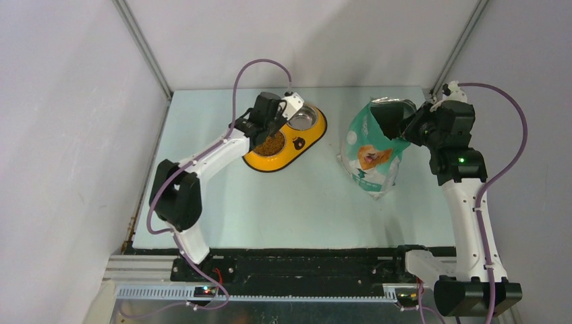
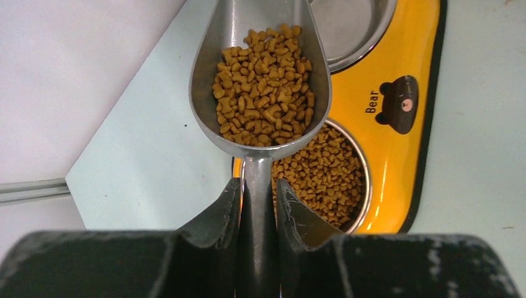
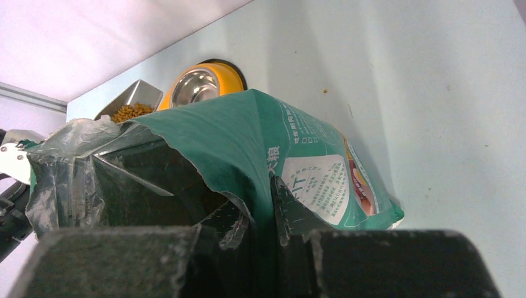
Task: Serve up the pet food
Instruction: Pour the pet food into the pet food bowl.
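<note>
White walls close in a pale green counter (image 1: 283, 202), and on it sits a yellow feeder (image 2: 397, 62) with two steel bowls. The left tool (image 2: 257, 189) pinches the thin handle of a metal scoop (image 2: 248, 18), held above the feeder. The pet food (image 2: 263, 87) lies heaped in the scoop, and more fills the near bowl (image 2: 322, 174). The far bowl (image 2: 353, 25) looks empty. The right tool (image 3: 260, 208) is pressed onto the torn top edge of the bag (image 3: 248, 143), keeping its mouth up.

Spillage is the main risk. From the wrist view the scoop's left side seems to hang past the feeder's rim, though the angle makes that hard to judge, so a roll that way would scatter kibble on the counter. The handle is smooth and narrow, and it could twist in the pinch as the load shifts. Tipping into the near bowl could overflow it. If the bag's thin edge slips free, the bag may slump and spill.
</note>
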